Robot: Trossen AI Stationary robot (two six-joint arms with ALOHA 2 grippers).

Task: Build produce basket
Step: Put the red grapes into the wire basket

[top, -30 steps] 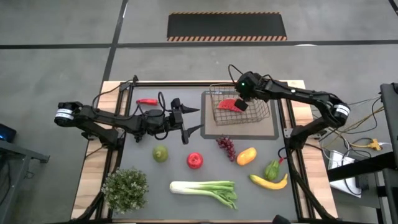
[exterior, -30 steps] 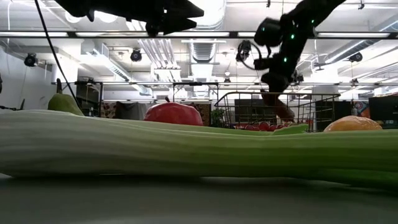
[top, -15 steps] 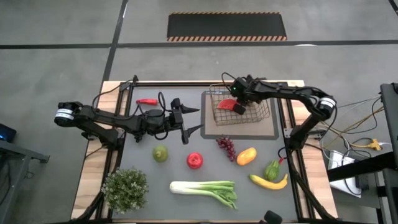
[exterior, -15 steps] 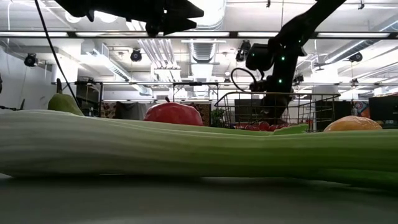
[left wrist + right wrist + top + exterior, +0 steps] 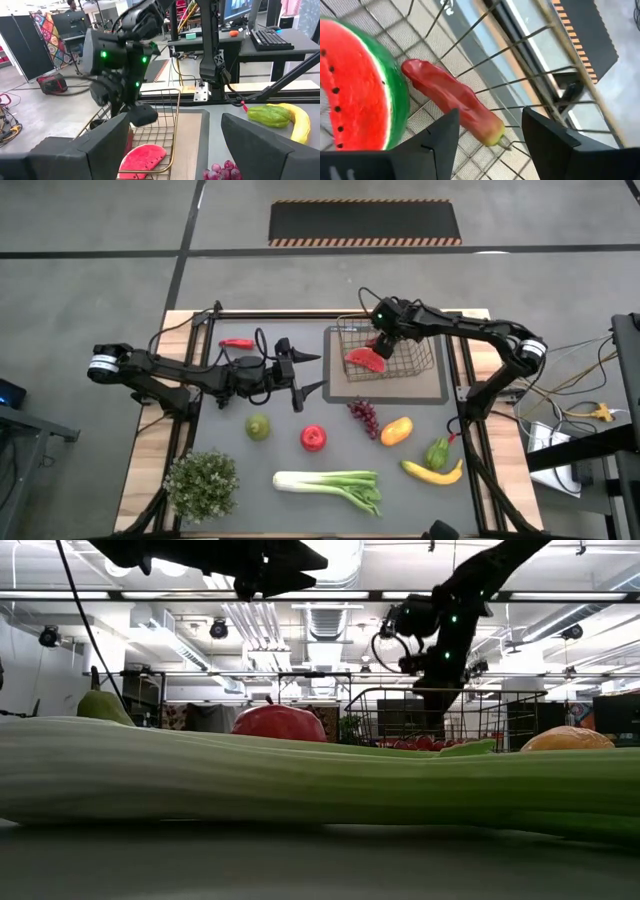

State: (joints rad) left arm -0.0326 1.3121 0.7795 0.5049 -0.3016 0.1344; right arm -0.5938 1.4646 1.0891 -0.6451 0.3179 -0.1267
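The wire basket (image 5: pixel 422 366) stands at the table's far right on a brown mat. A watermelon slice (image 5: pixel 363 359) lies flat on the basket's floor, and a red chilli (image 5: pixel 452 102) lies beside it against the wire wall. My right gripper (image 5: pixel 384 342) hangs over the basket's far left part, open; in its wrist view (image 5: pixel 490 150) its fingers are apart and empty above the red chilli. My left gripper (image 5: pixel 312 374) is open and empty left of the basket, level and pointing at it; its wrist view shows the slice (image 5: pixel 142 160) through the wires.
A second red chilli (image 5: pixel 236 343) lies at the far left. In front lie a green fruit (image 5: pixel 258 426), an apple (image 5: pixel 313 438), grapes (image 5: pixel 363 415), a mango (image 5: pixel 397 430), a green pepper (image 5: pixel 437 452), a banana (image 5: pixel 432 472) and a leek (image 5: pixel 330 485). A potted plant (image 5: pixel 202 483) stands near left.
My right gripper has lowered the red chilli into the basket and let it go. The slice now lies on the basket floor, clear of the fingers. My left arm has kept still.
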